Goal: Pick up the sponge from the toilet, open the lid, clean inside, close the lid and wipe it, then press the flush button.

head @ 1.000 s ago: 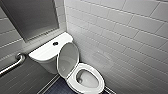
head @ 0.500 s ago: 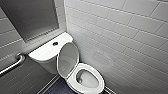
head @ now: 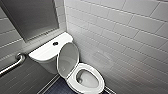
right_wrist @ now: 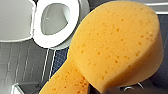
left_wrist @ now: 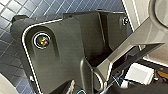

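Note:
The white toilet (head: pixel 85 80) stands in a corner, its bowl empty. Its lid (head: pixel 67 58) is raised and leans back against the tank. The small dark flush button (head: pixel 55 43) sits in the middle of the tank top. The orange sponge (right_wrist: pixel 112 47) looms large in the right wrist view, carried in the air by my right gripper (right_wrist: pixel 112 90), which is shut on its lower edge. Behind the sponge, well away, lie the toilet seat (right_wrist: pixel 56 37) and the raised lid (right_wrist: pixel 15 20). My left gripper is open with nothing in it.
A metal grab bar (head: pixel 12 63) runs along the wall left of the tank. A grey panel (head: pixel 30 17) hangs above the tank. White tiled wall (head: pixel 120 37) closes the right side. Dark blue floor tiles (head: pixel 58 87) lie before the bowl.

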{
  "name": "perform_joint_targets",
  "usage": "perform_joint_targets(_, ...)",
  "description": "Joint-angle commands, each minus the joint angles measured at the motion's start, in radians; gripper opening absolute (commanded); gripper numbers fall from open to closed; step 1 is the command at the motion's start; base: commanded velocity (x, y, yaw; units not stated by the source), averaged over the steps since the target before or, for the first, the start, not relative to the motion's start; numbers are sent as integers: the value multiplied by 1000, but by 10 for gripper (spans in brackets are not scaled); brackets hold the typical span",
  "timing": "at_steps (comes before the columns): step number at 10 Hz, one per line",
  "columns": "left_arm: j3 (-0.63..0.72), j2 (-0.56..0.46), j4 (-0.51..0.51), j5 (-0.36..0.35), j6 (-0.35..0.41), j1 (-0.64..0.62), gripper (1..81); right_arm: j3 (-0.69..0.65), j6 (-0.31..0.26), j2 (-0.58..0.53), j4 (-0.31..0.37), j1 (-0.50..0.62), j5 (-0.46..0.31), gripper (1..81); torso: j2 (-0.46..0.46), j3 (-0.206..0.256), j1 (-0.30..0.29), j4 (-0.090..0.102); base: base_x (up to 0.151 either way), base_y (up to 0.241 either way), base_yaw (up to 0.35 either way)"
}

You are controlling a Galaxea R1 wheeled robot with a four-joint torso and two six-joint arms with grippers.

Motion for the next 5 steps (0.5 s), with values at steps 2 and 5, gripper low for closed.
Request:
perform_joint_targets(2,14,26,79,-26,9,58,811,59,1,-85,45,182,-115,10,-100,0,64,0,0,0,0)
perform_joint_targets(5,10,71,85,-27,27,93,811,20,1,-43,60,271,-118,10,-134,0,85,0,0,0,0)
